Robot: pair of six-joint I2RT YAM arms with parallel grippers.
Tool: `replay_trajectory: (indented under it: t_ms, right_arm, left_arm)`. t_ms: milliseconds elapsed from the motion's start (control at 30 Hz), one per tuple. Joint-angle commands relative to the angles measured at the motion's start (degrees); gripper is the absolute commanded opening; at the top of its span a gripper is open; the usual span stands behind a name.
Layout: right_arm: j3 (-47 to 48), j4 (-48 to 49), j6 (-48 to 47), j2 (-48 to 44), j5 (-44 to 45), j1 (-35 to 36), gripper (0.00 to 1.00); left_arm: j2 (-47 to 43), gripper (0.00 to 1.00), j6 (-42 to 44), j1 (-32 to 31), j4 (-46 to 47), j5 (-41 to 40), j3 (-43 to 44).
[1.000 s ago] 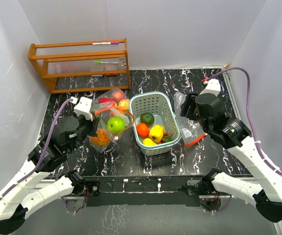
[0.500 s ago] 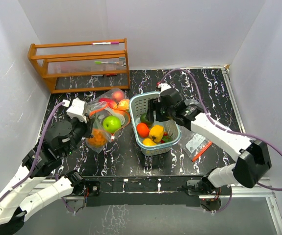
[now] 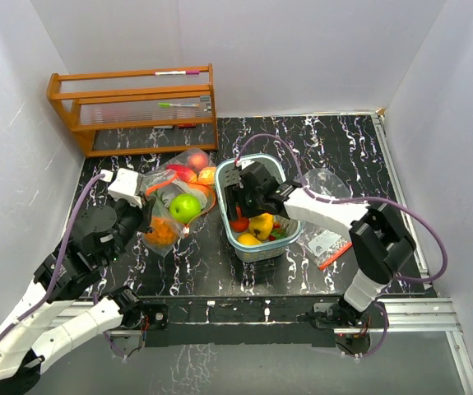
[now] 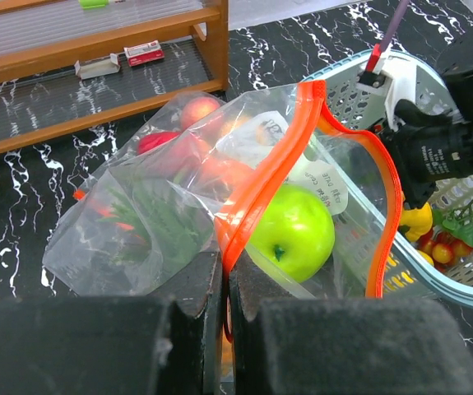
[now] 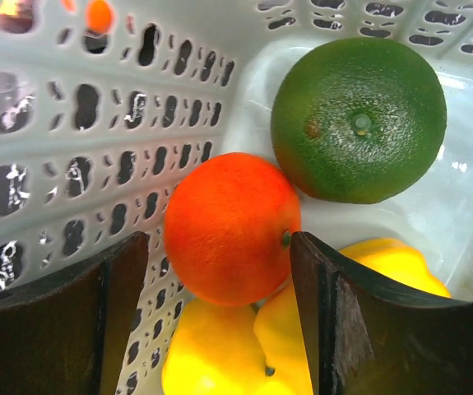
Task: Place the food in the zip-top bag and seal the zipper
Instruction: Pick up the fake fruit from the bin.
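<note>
The zip-top bag point(image 3: 178, 193) lies left of the basket, its orange zipper rim point(image 4: 273, 169) standing open. Inside it are a green apple point(image 4: 292, 233), red and pink fruits point(image 4: 188, 136) and an orange one point(image 3: 164, 233). My left gripper point(image 4: 226, 276) is shut on the bag's zipper rim. My right gripper point(image 5: 220, 255) is down inside the teal basket point(image 3: 279, 164), open, its fingers either side of an orange fruit point(image 5: 232, 226). A dark green fruit point(image 5: 358, 119) and yellow fruits point(image 5: 220, 362) lie next to it.
A wooden rack point(image 3: 133, 107) with pens stands at the back left. A second small bag with a red strip point(image 3: 328, 245) lies right of the basket, and clear plastic point(image 3: 325, 181) behind it. White walls close in on three sides.
My right arm swung from the table's right side leftward into the basket and its jaws opened wider. My left gripper kept hold of the bag and shifted slightly.
</note>
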Motion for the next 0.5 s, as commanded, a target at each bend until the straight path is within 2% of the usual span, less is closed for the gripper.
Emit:
replay_trajectory:
  t_ms: [0,167,233,300,400,467]
  right_arm:
    - [0.4,4.3,-0.3,2.8,2.0,0.8,0.73]
    - [-0.6,5.1,0.4,7.4,3.9,1.4,0.74]
    - [-1.2,5.4,0.9,8.4,3.7,1.4,0.71]
    - [-1.8,5.4,1.4,8.2,4.0,1.4,0.61]
    - [-2.1,4.5,1.7,6.0,6.2,1.4,0.35]
    - [-1.5,3.4,1.6,1.7,8.3,1.4,0.27]
  left_arm:
    - [-1.3,0.0,1.2,0.2,1.3,-1.9,-0.5]
    - [-1.6,0.0,1.3,0.2,1.1,-2.1,-0.7]
    - [-1.8,0.0,1.3,0.2,1.1,-2.2,-0.8]
    - [-1.8,0.0,1.3,0.2,0.9,-2.3,-0.7]
    - [-1.7,0.0,1.3,0.2,1.0,-2.3,-0.6]
    - [-1.6,0.0,1.2,0.2,1.3,-2.1,-0.6]
